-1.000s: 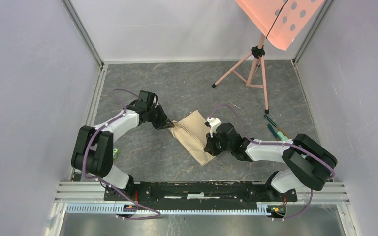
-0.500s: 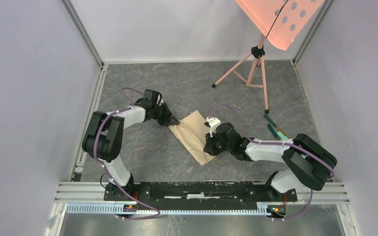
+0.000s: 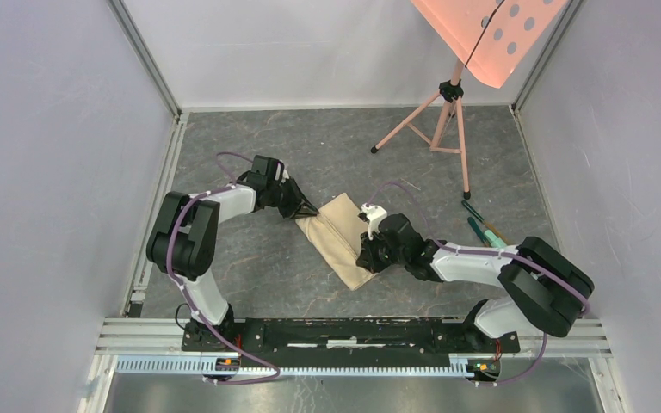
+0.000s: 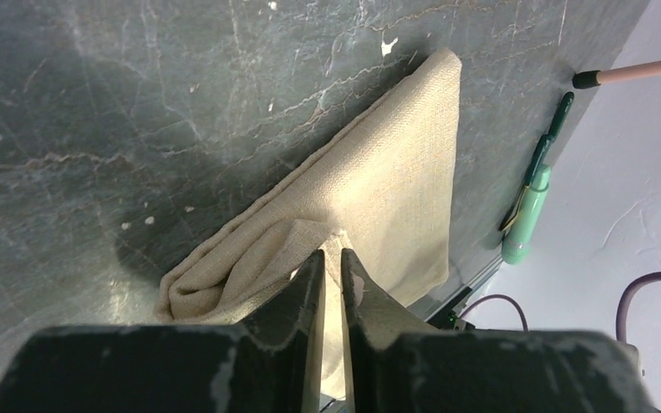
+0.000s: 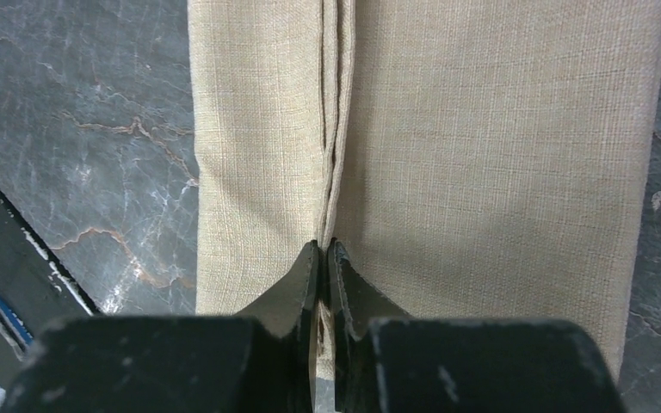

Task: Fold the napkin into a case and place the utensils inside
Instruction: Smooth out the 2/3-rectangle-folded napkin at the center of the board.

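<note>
Napkin [image 3: 337, 237] mid-frame, folded lengthwise. Right gripper [image 5: 325, 249] clenched on centre seam; left gripper [image 4: 333, 258] barely parted at flap, grasp unclear. Risk: uneven pull drags it, undoing fold.

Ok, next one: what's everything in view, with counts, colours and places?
beige folded cloth napkin: one, beige, table centre, lying diagonally.
mint-green cylinder: one, mint, table's right side.
slim dark green sticks: two, dark green, beside the cylinder.
pink tripod stand: one, pink, far right.
orange perforated panel: one, salmon-orange, above the tripod.
grey marbled table: one, grey, under everything.
left gripper: one, black, jaws nearly together at the napkin's left end; grip unclear.
right gripper: one, black, shut on the napkin's centre fold.
</note>
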